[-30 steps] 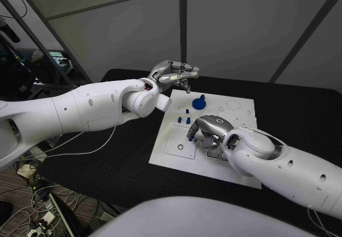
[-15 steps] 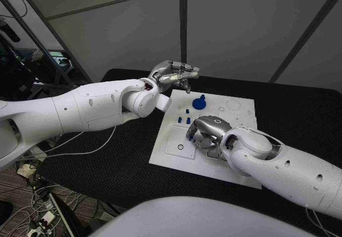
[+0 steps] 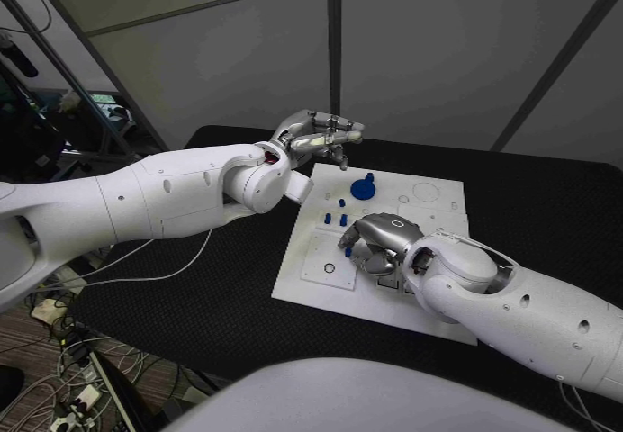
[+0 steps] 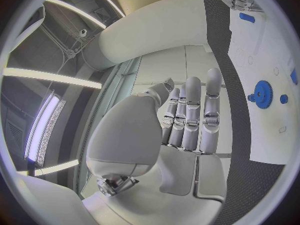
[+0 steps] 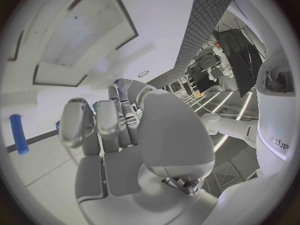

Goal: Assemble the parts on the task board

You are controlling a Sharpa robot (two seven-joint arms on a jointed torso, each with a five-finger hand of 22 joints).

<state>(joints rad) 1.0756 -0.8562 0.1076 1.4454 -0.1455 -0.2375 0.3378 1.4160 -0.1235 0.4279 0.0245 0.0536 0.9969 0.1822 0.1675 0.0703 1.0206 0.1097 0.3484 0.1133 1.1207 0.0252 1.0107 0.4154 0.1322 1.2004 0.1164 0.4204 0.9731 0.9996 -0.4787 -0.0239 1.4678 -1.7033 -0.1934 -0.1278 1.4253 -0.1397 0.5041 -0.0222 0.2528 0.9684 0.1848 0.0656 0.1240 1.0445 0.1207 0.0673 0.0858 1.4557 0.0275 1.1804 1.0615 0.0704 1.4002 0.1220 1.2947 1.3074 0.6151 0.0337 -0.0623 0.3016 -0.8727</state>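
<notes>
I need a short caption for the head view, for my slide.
Right hand lowered over the white task board; left hand raised beyond its far edge.

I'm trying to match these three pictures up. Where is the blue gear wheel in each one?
Head view: the blue gear stands on the far part of the white task board, just beyond the right hand.
Left wrist view: the gear shows on the board, beyond the left hand.
Right wrist view: I cannot find the gear.
Shared landmark: the white task board itself.
</notes>
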